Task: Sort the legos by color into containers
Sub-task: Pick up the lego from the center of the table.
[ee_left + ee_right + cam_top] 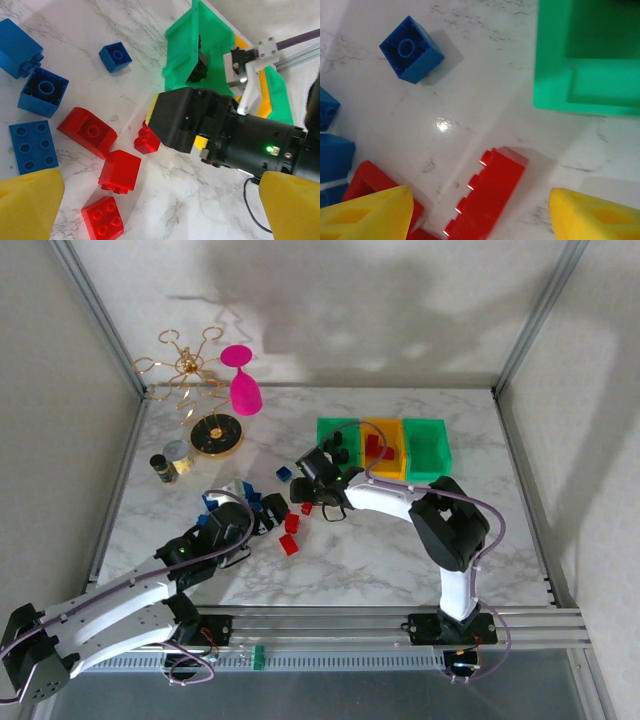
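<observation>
Progress is sitting at partial: red bricks [378, 447] are lying in the orange-yellow bin [385, 473], and dark pieces [338, 452], likely black bricks, are showing in the left green bin [324, 430]. The contents of the right green bin [426, 466] are too unclear to call. Loose legos are lying on the marble table [400, 540]: several red ones [290, 525] and a cluster of blue ones [212, 503]. The right gripper [482, 210] is hovering with jaws spread, straddling a red brick [487, 200] near the left green bin and not clamping it. The left gripper [160, 205] is hanging released over the mixed pile, grasping nothing. Judgement: all blue sorting and some red are lying ahead.
</observation>
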Available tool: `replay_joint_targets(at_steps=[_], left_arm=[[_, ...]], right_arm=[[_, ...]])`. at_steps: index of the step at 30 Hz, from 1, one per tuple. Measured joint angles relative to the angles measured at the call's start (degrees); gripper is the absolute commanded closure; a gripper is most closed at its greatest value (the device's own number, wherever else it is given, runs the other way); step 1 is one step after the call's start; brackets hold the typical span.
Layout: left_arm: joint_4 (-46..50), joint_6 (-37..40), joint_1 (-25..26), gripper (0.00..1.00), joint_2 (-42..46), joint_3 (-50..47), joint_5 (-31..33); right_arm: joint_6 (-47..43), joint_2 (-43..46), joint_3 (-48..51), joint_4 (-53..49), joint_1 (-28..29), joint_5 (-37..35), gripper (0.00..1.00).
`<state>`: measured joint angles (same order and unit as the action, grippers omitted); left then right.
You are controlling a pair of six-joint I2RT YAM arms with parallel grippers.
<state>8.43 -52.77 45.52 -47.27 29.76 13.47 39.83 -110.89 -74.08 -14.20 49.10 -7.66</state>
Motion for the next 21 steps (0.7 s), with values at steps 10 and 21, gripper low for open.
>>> replay_joint_targets(at_steps=[10, 21], left_arm=[[0.52, 0.00, 0.00, 0.00, 0.83, -0.28, 0.70], [0.42, 0.00, 0.00, 0.00, 0.24, -0.42, 0.70]], right_arm=[[1.51, -4.39, -2.40, -2.27, 0.61, -3.30, 0.54], [1.29, -2.95, 0.22, -1.90, 0.72, -4.55, 0.78]])
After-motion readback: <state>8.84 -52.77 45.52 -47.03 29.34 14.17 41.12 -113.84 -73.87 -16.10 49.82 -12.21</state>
